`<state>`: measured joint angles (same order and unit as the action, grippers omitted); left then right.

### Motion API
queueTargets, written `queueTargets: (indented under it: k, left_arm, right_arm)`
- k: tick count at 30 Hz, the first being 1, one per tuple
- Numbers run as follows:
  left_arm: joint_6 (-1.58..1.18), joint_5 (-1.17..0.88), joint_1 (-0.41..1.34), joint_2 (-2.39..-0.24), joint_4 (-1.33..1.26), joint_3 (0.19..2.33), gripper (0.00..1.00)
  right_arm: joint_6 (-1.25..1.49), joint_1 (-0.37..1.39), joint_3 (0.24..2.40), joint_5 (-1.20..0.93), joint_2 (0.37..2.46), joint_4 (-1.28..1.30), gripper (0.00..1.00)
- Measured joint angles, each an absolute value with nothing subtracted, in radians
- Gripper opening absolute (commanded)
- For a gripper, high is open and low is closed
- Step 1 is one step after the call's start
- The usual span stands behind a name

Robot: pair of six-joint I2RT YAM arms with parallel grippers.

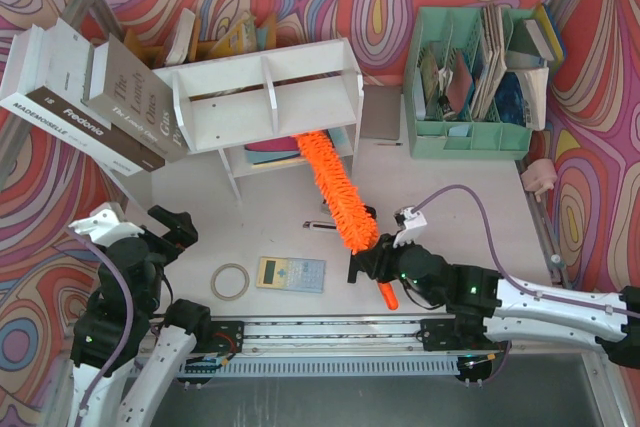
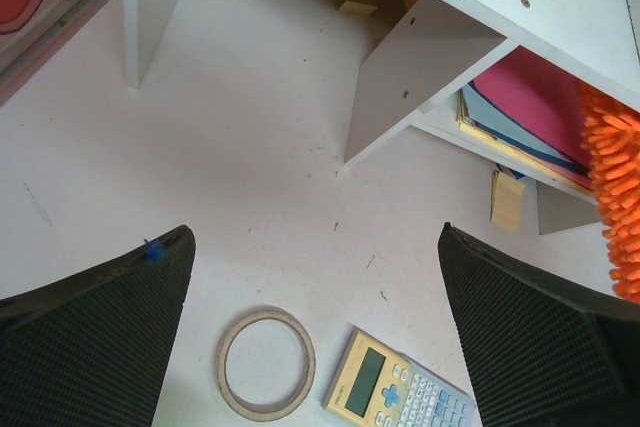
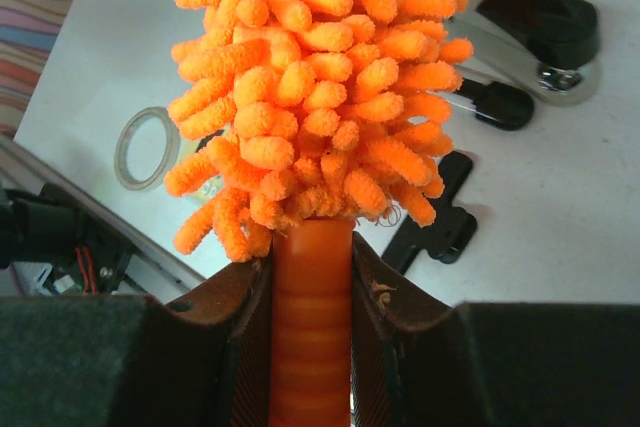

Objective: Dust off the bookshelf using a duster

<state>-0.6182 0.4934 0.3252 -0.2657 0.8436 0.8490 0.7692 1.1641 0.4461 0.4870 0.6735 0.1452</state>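
Orange duster (image 1: 335,190): long axis runs diagonally in my top view, with the handle end near and right and the fluffy tip far and left.
Pointing: the tip aims away from the arm bases into the bookshelf (image 1: 268,97). I lose it under the front edge of the top board, beside the coloured folders (image 1: 272,152) in the lower tier.
Right gripper (image 1: 378,269): pinched on the ribbed orange handle just below the fluff. My wrist view shows its fingers (image 3: 245,317) pressed against either side.
Handle butt: sticks out behind the grip, toward the table's near edge.
Left gripper (image 1: 176,226): spread wide, holding nothing, over the table (image 1: 470,217), well left of the duster.
Near left gripper: tape ring (image 1: 230,281) and calculator (image 1: 291,274) lie side by side, not touching.
Bookshelf position: between leaning books (image 1: 100,97) and green file organizer (image 1: 470,87).
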Motion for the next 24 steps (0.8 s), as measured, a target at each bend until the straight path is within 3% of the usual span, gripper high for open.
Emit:
queueTargets:
  k: [8, 16, 24]
  left_arm:
    - [-0.618, 0.494, 0.325, -0.266, 0.844, 0.849, 0.98]
    - [-0.618, 0.493, 0.325, -0.266, 0.844, 0.849, 0.98]
    - [-0.618, 0.493, 0.325, -0.266, 0.844, 0.849, 0.98]
  right_arm:
    - [0.734, 1.165, 0.446, 0.462, 0.671, 0.094, 0.0]
    - [0.804, 1.164, 0.448, 0.57, 0.551, 0.243, 0.0]
    - [0.795, 1.164, 0.448, 0.544, 0.635, 0.191, 0.0]
